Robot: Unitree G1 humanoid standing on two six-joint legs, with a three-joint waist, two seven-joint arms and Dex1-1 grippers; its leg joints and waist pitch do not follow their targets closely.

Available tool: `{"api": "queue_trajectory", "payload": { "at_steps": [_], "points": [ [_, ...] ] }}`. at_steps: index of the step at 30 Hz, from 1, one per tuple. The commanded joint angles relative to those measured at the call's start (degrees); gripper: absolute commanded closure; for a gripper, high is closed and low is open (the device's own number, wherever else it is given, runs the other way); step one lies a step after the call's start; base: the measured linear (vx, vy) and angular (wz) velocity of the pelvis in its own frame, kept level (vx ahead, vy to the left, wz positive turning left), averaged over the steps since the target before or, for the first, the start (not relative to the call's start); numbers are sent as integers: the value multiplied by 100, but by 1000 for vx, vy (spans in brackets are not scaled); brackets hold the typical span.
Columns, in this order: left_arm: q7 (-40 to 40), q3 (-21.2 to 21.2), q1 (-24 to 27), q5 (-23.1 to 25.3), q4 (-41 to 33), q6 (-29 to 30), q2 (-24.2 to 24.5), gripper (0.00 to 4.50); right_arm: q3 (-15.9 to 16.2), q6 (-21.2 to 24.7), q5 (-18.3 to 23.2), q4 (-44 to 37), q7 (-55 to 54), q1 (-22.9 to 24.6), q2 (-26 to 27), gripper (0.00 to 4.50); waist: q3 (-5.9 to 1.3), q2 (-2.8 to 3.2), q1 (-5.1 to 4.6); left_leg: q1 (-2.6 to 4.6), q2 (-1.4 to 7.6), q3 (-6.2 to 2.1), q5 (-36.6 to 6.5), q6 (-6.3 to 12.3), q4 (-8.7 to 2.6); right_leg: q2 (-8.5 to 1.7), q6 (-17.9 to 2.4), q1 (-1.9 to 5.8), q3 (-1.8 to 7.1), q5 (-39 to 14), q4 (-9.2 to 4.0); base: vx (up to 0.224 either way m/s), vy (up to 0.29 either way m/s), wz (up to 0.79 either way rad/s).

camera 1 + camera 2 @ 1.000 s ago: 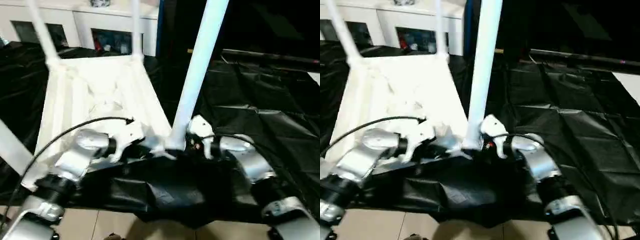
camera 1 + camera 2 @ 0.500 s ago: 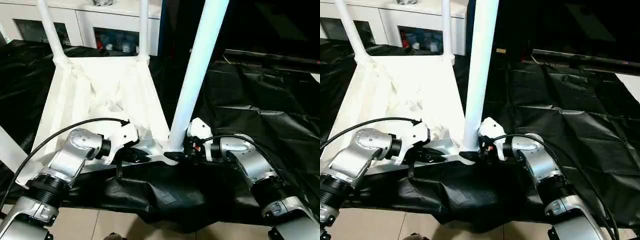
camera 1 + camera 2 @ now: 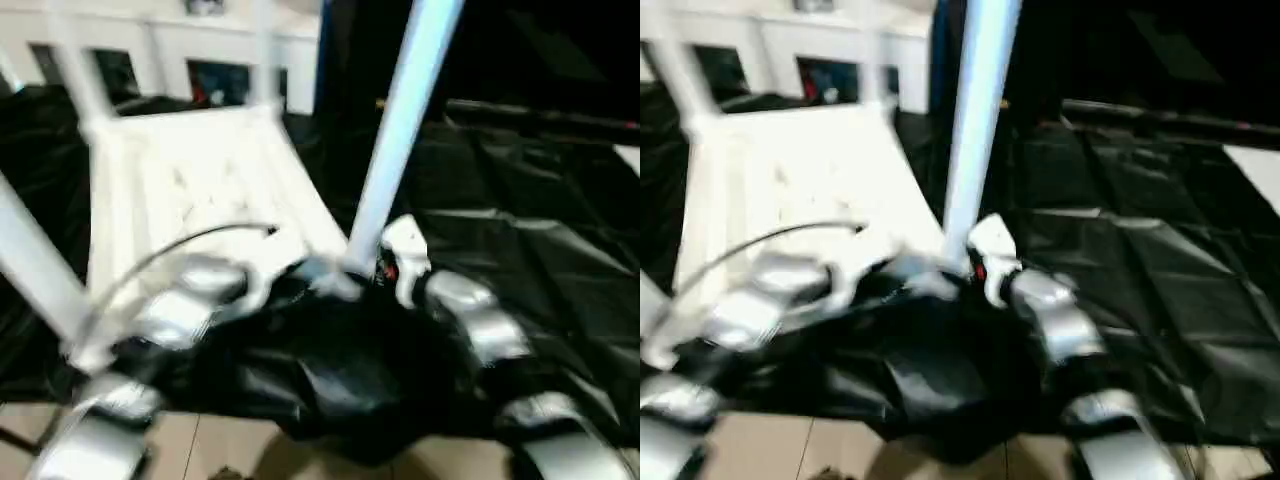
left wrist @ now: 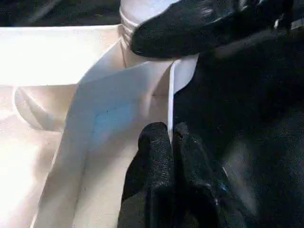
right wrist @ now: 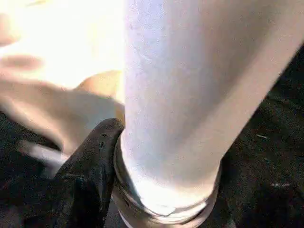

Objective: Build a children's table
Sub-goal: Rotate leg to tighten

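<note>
left gripper [image 4: 168,142]: fingers pinched together on the tabletop [image 3: 200,180] rim, lower centre | right gripper [image 5: 142,190]: fingers clamped around the leg [image 3: 400,130] base, frame centre

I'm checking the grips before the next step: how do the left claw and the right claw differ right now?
The left claw is shut tight, pinching the tabletop's thin rim; the right claw stands wider, around the leg's round base. The left claw grips a flat edge; the right claw has a finger pressed against the tube. Both are black, two-fingered and work at the same near corner.
</note>
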Motion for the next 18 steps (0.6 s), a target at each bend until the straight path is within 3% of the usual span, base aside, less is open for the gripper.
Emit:
{"api": "queue_trajectory", "payload": {
  "at_steps": [1,2,3,4,8,12,18],
  "points": [
    [380,-9,-98,-66,93,5,-357,450,173,39,7,93,-215,-94,364,181,-364,30,6,128,140,-21,-1045,-147,-416,-374,-1191,175,173,-549,-443,0,0,0],
    [403,-19,-114,-44,115,-12,-430,450,187,10,-43,117,-286,-109,463,181,-367,26,3,122,135,-19,-1003,-127,-415,-368,-1185,181,171,-469,-438,0,0,0],
    [375,-51,-119,-13,122,-65,-490,450,207,-40,-68,99,-237,-112,583,147,-379,58,8,130,135,-20,-933,-94,-408,-367,-1193,183,170,-300,-431,0,0,0],
    [352,-61,-112,-14,109,-76,-487,450,209,-40,-59,88,-211,-111,594,126,-375,47,5,114,131,-20,-901,-60,-411,-362,-1207,197,166,-185,-422,0,0,0],
    [6,-153,1,-48,-34,-212,-362,450,233,-39,33,-57,112,-106,637,90,-361,50,-1,122,138,-22,-1088,-21,-425,-371,-1218,189,165,-356,-449,0,0,0],
    [-615,-232,215,-145,-290,-321,39,450,429,-211,-77,-305,635,-65,233,62,-363,50,-40,106,146,-33,-1102,-28,-430,-371,-1230,206,160,-374,-442,0,0,0],
    [-1456,-293,449,-280,-582,-537,517,450,736,-396,-64,-763,2021,126,-460,62,-353,55,-33,103,159,-13,-964,164,-410,-359,-1329,203,166,-60,-421,0,0,0]
  ]
}}
